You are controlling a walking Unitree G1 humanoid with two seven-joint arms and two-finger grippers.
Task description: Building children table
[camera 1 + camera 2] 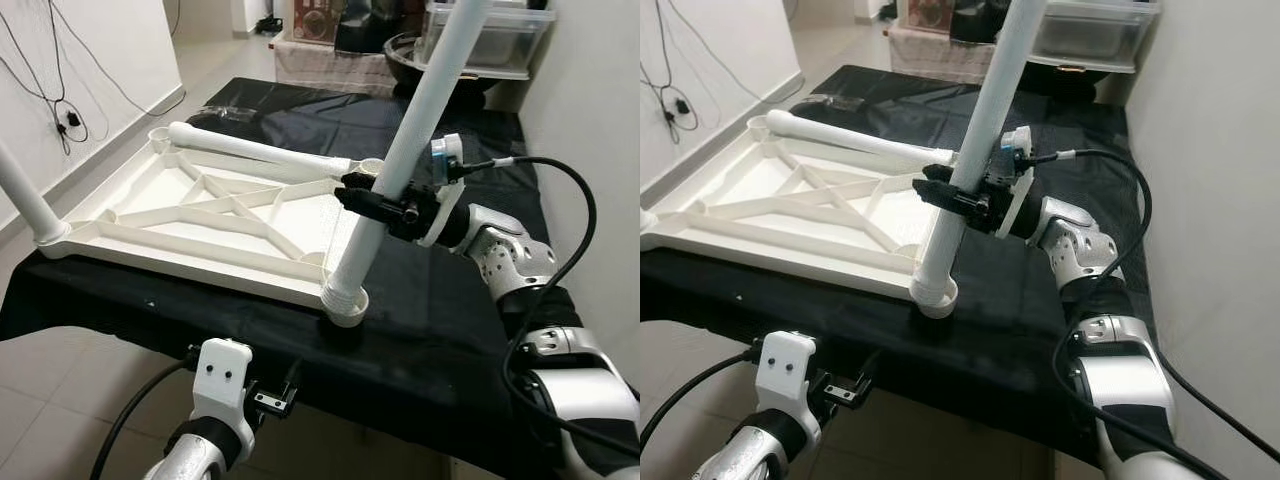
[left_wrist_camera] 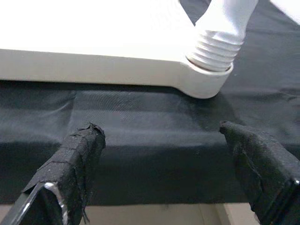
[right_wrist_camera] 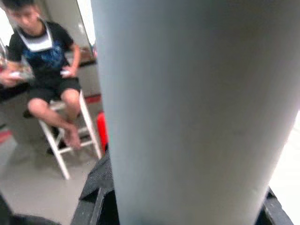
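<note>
The white tabletop (image 1: 130, 205) lies upside down on a black cloth. A white table leg (image 1: 420, 110) stands tilted in the near right corner socket (image 1: 345, 300), its thread showing above the socket (image 2: 213, 51). My right gripper (image 1: 385, 205) is shut on this leg at mid height; the leg (image 3: 187, 108) is very close in the right wrist view. A second leg (image 1: 260, 150) lies across the tabletop's far side. A third leg (image 1: 25, 195) stands in the near left corner. My left gripper (image 1: 275, 395) hangs open in front of the near table edge, its fingers (image 2: 79, 150) apart and facing the socket corner.
The black cloth (image 1: 440, 330) covers a low platform, with its near edge just below my left gripper. A wall (image 1: 590, 90) runs along the right. Plastic boxes (image 1: 500, 35) and a basin stand at the back. Cables (image 1: 60, 110) hang on the left wall. A person (image 3: 47, 61) sits on a white stool.
</note>
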